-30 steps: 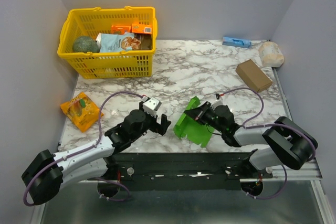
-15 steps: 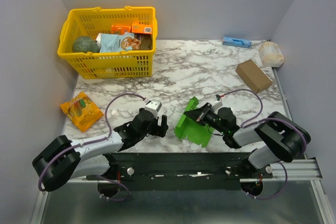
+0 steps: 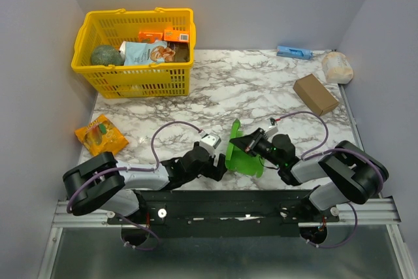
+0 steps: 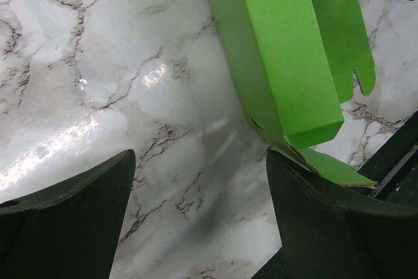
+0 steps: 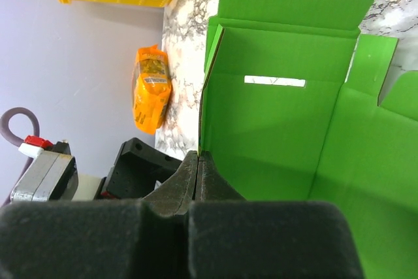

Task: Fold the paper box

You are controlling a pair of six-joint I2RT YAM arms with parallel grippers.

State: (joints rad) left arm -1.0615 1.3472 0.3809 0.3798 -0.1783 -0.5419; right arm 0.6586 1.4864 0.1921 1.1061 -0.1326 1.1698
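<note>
While the right arm keeps its post, the left arm has swung in along the bottom of the overhead frame. The left gripper [image 3: 219, 164], which a second ago sat well apart from the card at lower centre-left, now lies just beside the left edge of the paper box [image 3: 243, 156]. Its jaws are released and wide, a shade narrower than a moment ago, with only bare marble between them. In the left wrist view one finger [image 4: 326, 220] at the lower right sits by the box's bottom corner, though contact cannot be told. Just above the bottom centre of the overhead frame, the box has gone from lying low and spread to standing steeper and narrower, its lower edge on the marble table [image 3: 248, 89]. The right gripper [image 3: 239, 143], immediately right of it, is clenched on the rim of one green wall, and the right wrist view shows that wall's edge running into the closed fingertips. I judge the card is being held up for a second grasp; the folding looks far from done, since the flaps are splayed and the slot is unfilled. Farther up, the orange packet [image 3: 101, 137] at left, the brown cardboard box [image 3: 315, 94] at right and the yellow basket [image 3: 140, 78] at upper left have not shifted.
</note>
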